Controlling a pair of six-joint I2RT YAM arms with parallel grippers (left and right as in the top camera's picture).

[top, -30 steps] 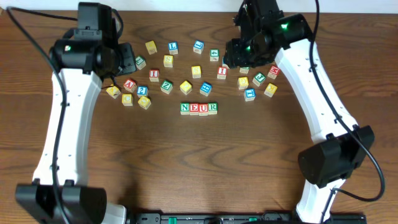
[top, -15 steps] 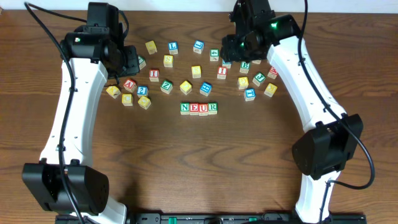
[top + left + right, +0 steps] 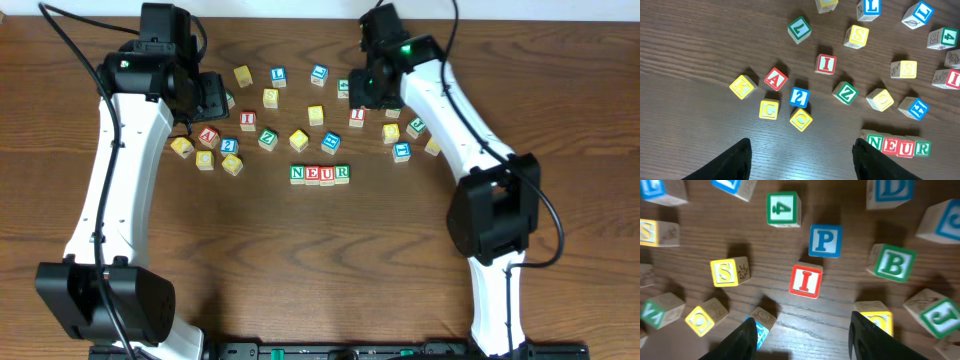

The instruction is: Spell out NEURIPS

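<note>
Overhead: the NEUR row [image 3: 320, 173] sits in the middle, its cubes touching. My left gripper [image 3: 212, 98] hovers over the left scatter and my right gripper [image 3: 365, 92] over the far right one.

Left wrist: my fingers [image 3: 736, 162] stand wide with nothing between them. The NEUR row lies near my right-hand finger.

Right wrist: my jaws are spread and empty. The red I [image 3: 805, 281] is just ahead of the gap, the blue P [image 3: 825, 240] just beyond it, and a yellow S [image 3: 725, 272] off to the left.

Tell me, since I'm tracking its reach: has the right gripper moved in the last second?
Yes. The right gripper has shifted left in the overhead view, nearer the red I cube.
</note>
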